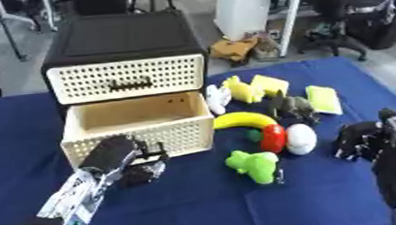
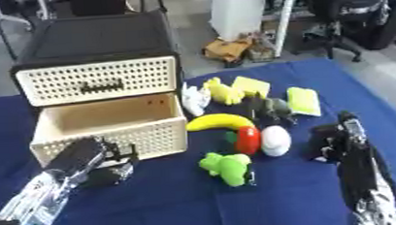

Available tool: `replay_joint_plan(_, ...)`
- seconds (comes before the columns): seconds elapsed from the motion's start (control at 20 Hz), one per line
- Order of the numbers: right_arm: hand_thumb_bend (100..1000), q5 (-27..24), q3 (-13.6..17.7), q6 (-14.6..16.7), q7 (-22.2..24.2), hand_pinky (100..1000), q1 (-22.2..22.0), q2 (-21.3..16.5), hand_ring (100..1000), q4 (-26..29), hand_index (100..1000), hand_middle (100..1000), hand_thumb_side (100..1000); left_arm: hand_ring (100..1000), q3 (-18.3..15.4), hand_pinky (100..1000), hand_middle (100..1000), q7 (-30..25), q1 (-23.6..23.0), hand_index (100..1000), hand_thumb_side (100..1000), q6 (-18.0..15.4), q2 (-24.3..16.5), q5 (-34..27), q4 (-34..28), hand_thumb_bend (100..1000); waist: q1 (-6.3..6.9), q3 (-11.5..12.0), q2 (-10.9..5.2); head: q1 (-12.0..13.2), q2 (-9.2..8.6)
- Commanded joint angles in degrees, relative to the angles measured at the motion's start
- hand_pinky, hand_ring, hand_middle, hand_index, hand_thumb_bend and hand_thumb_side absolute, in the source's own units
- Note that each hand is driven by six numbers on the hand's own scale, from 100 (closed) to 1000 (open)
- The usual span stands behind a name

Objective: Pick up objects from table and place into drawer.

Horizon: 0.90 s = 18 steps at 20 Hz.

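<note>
Though the lower drawer [image 1: 138, 121] of the cabinet [image 1: 123, 55] stands pulled out and looks empty, no object has yet been lifted. In the left eye view, the left hand [image 1: 123, 159] sits at the drawer's front wall, fingers curled; whether it holds anything cannot be told. The right hand [image 1: 366, 139] is held above the blue counter [image 1: 198, 202] at the right edge, fingers bent downward, seemingly holding nothing. The objects lie in a cluster between the hands: a banana [image 1: 242, 119], a red piece [image 1: 273, 138], a white egg shape [image 1: 301, 138], a green toy [image 1: 255, 165], a grey animal figure [image 1: 293, 107], yellow pieces [image 1: 255, 88] and a white figure [image 1: 217, 98] just beside the drawer.

In the right eye view, the right hand [image 2: 332, 141] stands near the egg shape [image 2: 276, 140] but apart from it. The left hand [image 2: 98, 163] again shows dark at the drawer [image 2: 108, 124] front.

Judgement: the step in hand is the left hand pulling the lower drawer open. The next move calls for the right hand to close round the egg shape or the red piece without scattering the neighbours, then carry it over the drawer wall.
</note>
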<state>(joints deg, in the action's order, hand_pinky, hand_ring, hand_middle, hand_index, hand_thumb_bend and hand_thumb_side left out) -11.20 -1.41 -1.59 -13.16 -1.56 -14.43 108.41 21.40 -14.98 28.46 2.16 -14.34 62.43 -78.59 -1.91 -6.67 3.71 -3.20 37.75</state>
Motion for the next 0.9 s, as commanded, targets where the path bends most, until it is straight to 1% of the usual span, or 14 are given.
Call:
replay_joint_plan(0.05, 100, 0.11, 0.53, 0.0, -0.18, 409, 0.24, -1.46, 446, 0.57, 553, 444, 1000, 100, 0.93, 100, 100, -0.9, -0.16, 598, 1000, -0.2, -1.07, -1.09, -2.48, 277, 0.03, 0.05, -0.54, -0.2, 0.29)
replay_joint_plan(0.6, 100, 0.16, 0.57, -0.03, -0.25, 409, 0.2, -1.55, 446, 0.6, 553, 444, 1000, 100, 1.46, 100, 100, -2.61, -2.83, 597, 1000, 0.36, -2.63, -3.75, -7.07, 272, 0.19, 0.08, -0.68, -0.22, 0.41)
replay_joint_plan(0.65, 100, 0.16, 0.57, -0.03, -0.25, 409, 0.2, -1.54, 446, 0.6, 553, 444, 1000, 100, 1.53, 100, 100, -2.79, -3.01, 599, 1000, 0.38, -2.72, -4.0, -7.5, 284, 0.19, 0.07, -0.68, -0.26, 0.41)
replay_joint_plan(0.7, 100, 0.16, 0.57, -0.03, -0.25, 409, 0.19, -1.55, 446, 0.59, 553, 444, 1000, 100, 1.62, 100, 100, -2.97, -3.18, 600, 1000, 0.37, -2.8, -4.27, -8.0, 271, 0.2, 0.06, -0.68, -0.27, 0.42)
replay_joint_plan(0.9, 100, 0.17, 0.56, -0.03, -0.25, 409, 0.22, -1.58, 446, 0.6, 553, 444, 1000, 100, 2.06, 100, 100, -3.85, -3.79, 603, 1000, 0.33, -3.13, -5.35, -10.17, 270, 0.2, 0.03, -0.69, -0.23, 0.43)
